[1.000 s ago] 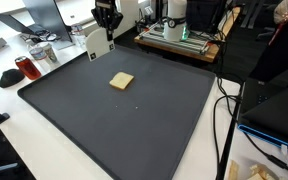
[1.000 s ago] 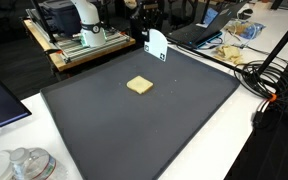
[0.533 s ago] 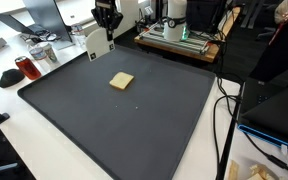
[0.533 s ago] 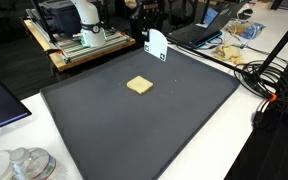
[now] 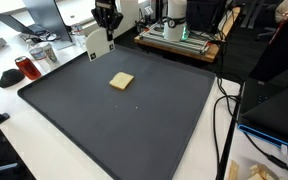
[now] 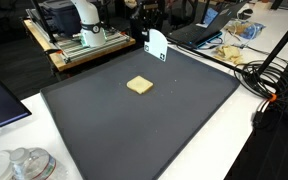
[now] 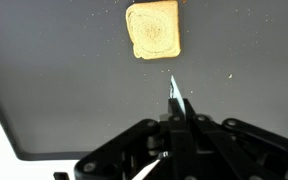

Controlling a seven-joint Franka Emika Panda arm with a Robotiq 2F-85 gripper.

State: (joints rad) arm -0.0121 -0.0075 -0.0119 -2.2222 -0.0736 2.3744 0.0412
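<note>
Table (image 5: pixel 14 135): one, white, cluttered round its edges.

Black mat (image 5: pixel 134 130): one, covering most of the table; small pale crumbs or specks lie on it in the wrist view.

Pincer (image 7: pixel 174 95): one, at the mat's far edge in both exterior views (image 5: pixel 106 20). Its fingers are nearly together, with the white plate between them.

White upright plate (image 5: pixel 97 43): one, thin, held in the pincer and hanging above the mat.

Tan square slice (image 5: pixel 121 81): one, lying flat on the mat toward its far half, well apart from the pincer. In the wrist view (image 7: pixel 152 30) it lies ahead of the fingertips, a little to one side.

Risks, as we judge them:
- With the plate between the fingers, any descent onto the slice would press or shove it, not grip it.
- The slice is thin and flat, so fingers coming in low could scrape or catch the mat.
- The white plate hangs from the pincer, and a descent could knock it against the mat.
</note>
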